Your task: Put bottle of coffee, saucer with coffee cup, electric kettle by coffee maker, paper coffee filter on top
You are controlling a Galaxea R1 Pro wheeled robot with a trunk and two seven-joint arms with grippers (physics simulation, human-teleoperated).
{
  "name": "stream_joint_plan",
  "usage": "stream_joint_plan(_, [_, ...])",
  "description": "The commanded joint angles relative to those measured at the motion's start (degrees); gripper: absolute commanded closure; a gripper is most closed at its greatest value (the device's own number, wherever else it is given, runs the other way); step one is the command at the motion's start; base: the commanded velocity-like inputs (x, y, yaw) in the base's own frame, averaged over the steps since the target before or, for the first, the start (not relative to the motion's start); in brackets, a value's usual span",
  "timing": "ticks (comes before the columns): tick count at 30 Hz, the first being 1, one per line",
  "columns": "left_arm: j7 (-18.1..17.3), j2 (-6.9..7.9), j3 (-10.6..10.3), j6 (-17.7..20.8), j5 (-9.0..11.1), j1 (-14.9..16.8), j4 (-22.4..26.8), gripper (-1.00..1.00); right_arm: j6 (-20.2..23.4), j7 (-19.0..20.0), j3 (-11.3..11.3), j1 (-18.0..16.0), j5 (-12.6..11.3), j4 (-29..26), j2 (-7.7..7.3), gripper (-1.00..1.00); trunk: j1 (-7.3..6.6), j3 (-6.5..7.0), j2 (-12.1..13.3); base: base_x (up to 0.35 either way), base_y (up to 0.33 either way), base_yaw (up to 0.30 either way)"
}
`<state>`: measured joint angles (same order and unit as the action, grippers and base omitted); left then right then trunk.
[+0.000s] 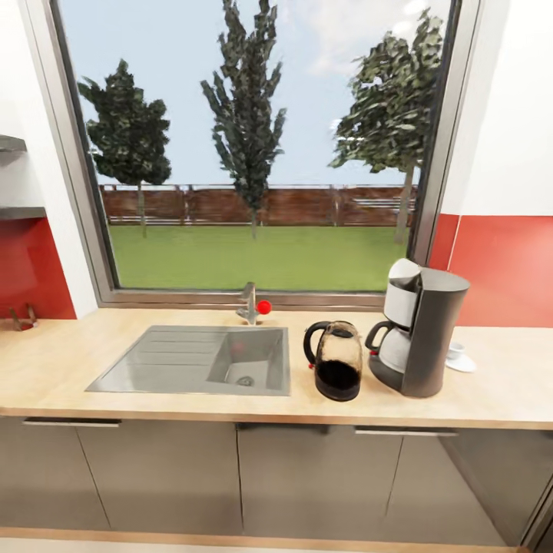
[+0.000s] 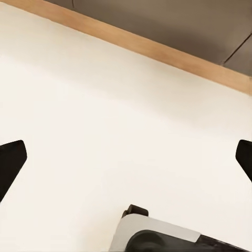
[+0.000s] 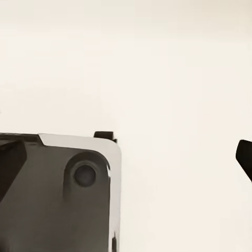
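Note:
The coffee maker (image 1: 421, 332) stands on the kitchen countertop (image 1: 69, 369), right of the sink. A white rounded piece (image 1: 405, 269) sits at its top front; I cannot tell whether that is the paper coffee filter. The electric kettle (image 1: 338, 372) stands close on its left. Behind it on the right, the coffee cup (image 1: 455, 349) rests on the saucer (image 1: 463, 363). The bottle of coffee is out of view. My left gripper (image 2: 126, 163) and right gripper (image 3: 126, 163) hang open and empty over pale floor, fingertips (image 2: 11, 160) (image 3: 244, 155) wide apart.
A steel sink (image 1: 177, 361) with a tap (image 1: 248, 303) and red knob is inset left of the kettle. Grey cabinets (image 1: 161, 476) run below. Grey ledges (image 1: 11, 177) and a small rack (image 1: 23, 317) are at the far left. My base (image 3: 58, 194) shows below the grippers.

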<state>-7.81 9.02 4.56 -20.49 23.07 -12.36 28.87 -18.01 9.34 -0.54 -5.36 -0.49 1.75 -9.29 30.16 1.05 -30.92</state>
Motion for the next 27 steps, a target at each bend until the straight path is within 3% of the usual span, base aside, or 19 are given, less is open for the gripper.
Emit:
stream_joint_plan(1, [-0.6,-0.16,0.1,-0.1,0.6,0.0,-0.4,-1.00,-0.6,0.2,-0.1,0.0,0.0,0.2,-0.12,-1.00,0.02,0.00,0.0,0.007,0.340,0.000])
stream_joint_plan(13, [-0.8,-0.41,0.1,-1.5,0.6,0.0,-3.0,-1.00,-1.3,2.3,0.0,0.7,0.5,0.2,-0.57,-1.00,0.02,0.00,0.0,0.001,0.343,0.000])
stream_joint_plan(20, [-0.8,0.12,0.3,-1.7,1.0,0.0,-2.8,-1.00,-1.2,-3.9,0.0,0.7,0.7,0.2,1.21,-1.00,0.02,0.00,0.0,0.000,0.348,0.000])
stream_joint_plan(27, [-0.8,0.32,0.6,-1.7,1.1,0.0,-3.1,-1.00,-1.2,-4.8,0.0,0.7,0.6,0.2,1.31,-1.00,0.02,0.00,0.0,0.000,0.348,0.000])
